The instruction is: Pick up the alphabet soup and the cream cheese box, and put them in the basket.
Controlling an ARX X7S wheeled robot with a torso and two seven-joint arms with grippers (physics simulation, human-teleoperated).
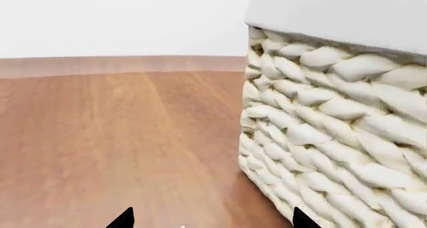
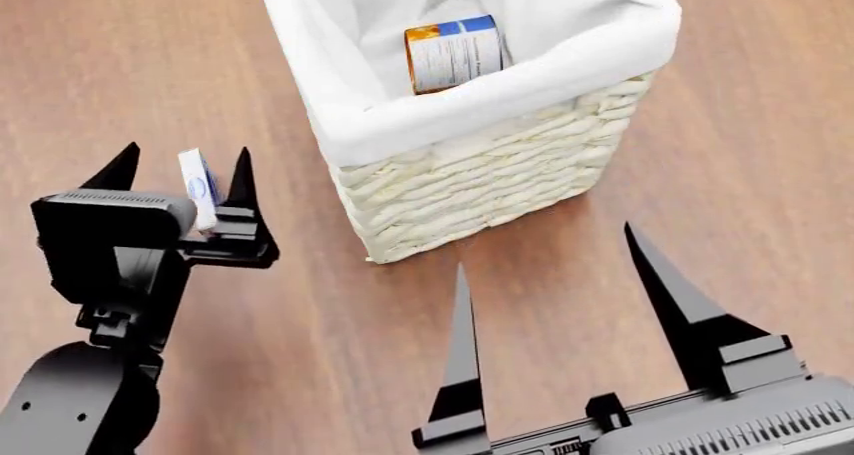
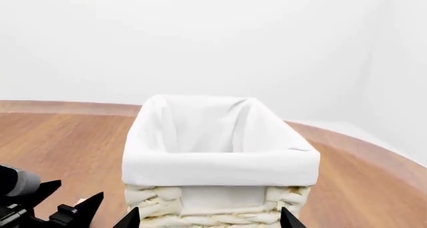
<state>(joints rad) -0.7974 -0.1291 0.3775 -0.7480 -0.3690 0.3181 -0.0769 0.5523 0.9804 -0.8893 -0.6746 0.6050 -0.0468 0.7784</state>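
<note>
The basket [image 2: 481, 190], cream wicker with a white liner, stands on the wooden floor. The alphabet soup [image 2: 454, 53] lies on its side inside it, blue label and orange band showing. Left of the basket, the cream cheese box [image 2: 200, 190] stands on edge between the wide-apart fingers of my left gripper [image 2: 187, 153], close to the finger nearer the basket, with a clear gap to the other finger. My right gripper [image 2: 545, 250] is open and empty, pointing at the basket's near wall [image 3: 220, 208]. The left wrist view shows the basket's woven side [image 1: 333, 138] beside my left gripper [image 1: 212, 219].
Bare wooden floor [image 2: 747, 175] surrounds the basket on every side. A plain white wall [image 3: 213, 37] rises beyond it. My left arm [image 3: 33, 203] shows low in the right wrist view, beside the basket's near corner.
</note>
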